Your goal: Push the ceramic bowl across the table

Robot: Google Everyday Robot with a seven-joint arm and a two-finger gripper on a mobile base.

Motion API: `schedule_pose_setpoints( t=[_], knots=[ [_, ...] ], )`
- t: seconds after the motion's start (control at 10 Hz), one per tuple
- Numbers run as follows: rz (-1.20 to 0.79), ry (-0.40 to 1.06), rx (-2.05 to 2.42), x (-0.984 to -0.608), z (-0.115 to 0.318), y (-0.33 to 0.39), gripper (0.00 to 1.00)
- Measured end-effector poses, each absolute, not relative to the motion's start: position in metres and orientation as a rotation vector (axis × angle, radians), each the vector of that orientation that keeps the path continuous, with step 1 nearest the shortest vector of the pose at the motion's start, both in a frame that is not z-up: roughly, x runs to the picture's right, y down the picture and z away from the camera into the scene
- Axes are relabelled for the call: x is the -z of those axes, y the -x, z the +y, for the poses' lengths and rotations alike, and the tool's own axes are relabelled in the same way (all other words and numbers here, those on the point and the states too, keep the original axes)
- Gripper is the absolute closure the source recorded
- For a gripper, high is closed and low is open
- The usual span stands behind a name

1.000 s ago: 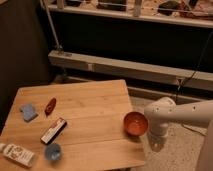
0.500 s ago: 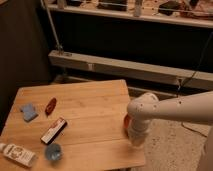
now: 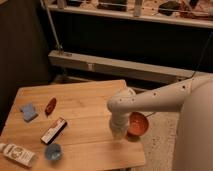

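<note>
The light-brown wooden plank table (image 3: 90, 100) fills the left and centre of the camera view.

- Near-left corner: a white bottle with a printed label (image 3: 17, 154) lies on its side.
- Far-left area: a small blue square pad (image 3: 28, 111) lies flat. Just to its right is a small dark red elongated object (image 3: 50, 105), set apart from the pad.
- Nearer, left of centre: a flat rectangular black package with a red and white stripe (image 3: 54, 130) lies at a diagonal. A small blue translucent cup (image 3: 53, 151) stands upright near it, on the near side.
- Right of centre: the white robot arm (image 3: 155, 97) reaches in from the right and bends downward over the tabletop. The gripper (image 3: 119, 132) is at the arm's lower end, low over the table near its right edge. Whether the gripper is wide or narrow cannot be told from this view.
- Right edge: the small round orange-red glossy ceramic bowl (image 3: 138, 123) sits at the table's right edge, directly right of the gripper and seemingly touching it. The bowl looks tilted, its opening turned toward the camera.
- Right of the table: pale speckled floor (image 3: 162, 142).
</note>
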State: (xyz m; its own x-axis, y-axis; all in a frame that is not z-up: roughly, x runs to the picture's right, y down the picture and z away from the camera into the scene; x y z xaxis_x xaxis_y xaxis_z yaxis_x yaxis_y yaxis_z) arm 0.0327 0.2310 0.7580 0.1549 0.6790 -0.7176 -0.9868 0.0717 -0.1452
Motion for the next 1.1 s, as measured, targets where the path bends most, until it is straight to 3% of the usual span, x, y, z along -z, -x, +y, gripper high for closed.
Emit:
schedule_pose_setpoints(
  t=[0.4,1.1],
  knots=[
    [0.519,0.671,-1.294,-0.777,0.218,-0.028,1.00],
    [0.654,0.593,-1.407,-0.784,0.228,-0.104,1.00]
  ],
)
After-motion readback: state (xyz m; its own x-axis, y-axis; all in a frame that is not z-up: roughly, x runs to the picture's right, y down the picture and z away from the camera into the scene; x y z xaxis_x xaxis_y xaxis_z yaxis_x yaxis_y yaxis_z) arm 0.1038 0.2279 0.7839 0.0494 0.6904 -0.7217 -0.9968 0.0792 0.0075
